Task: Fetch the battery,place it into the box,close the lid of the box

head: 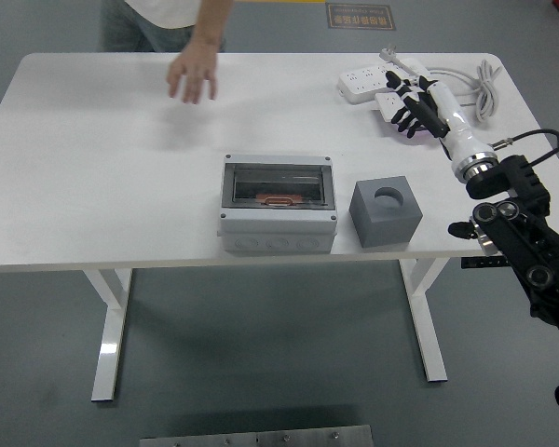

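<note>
Head view: right hand (415, 102), fingers loosely spread and empty, at desk's far-right corner, well apart from lid-closed grey plastic box (278, 203) near front edge.

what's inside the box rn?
Through the closed clear lid of the box: a dark interior with an orange-red piece. Glare hides the rest.

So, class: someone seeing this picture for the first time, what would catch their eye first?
Probably the grey box at the table's centre, its clear lid shut over something orange. Beside it on the right sits a grey cube with a round hole. The robot's right hand hovers over the white power strips far right.
</note>
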`<state>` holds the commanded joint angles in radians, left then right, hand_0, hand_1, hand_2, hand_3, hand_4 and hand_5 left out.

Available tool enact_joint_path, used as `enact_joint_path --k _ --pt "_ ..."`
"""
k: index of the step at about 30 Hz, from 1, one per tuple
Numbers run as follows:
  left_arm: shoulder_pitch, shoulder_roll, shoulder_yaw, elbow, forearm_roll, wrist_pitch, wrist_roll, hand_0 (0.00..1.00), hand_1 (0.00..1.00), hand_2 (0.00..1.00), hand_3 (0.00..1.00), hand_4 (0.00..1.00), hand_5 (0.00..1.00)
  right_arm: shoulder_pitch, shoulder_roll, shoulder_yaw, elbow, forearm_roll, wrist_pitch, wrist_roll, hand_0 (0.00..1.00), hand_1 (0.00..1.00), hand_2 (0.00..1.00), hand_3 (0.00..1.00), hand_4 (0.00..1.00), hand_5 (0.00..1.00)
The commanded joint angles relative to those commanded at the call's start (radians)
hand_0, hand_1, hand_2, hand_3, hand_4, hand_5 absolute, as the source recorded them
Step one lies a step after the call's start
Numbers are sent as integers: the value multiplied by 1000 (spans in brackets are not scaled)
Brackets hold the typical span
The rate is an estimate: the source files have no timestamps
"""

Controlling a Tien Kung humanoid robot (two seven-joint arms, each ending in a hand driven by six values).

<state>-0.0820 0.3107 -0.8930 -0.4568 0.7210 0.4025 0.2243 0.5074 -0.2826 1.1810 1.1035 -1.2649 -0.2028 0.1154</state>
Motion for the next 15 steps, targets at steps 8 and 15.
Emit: enact_joint_path --k 8,15 --pt "3 0 -23 -4 8 -39 65 676 760 661 660 797 637 -80 18 207 17 259 27 232 546 596 616 627 780 617" --pt "5 5 -31 -5 -7 -82 120 677 759 662 663 796 635 -90 21 335 -5 353 19 331 789 745 733 784 823 553"
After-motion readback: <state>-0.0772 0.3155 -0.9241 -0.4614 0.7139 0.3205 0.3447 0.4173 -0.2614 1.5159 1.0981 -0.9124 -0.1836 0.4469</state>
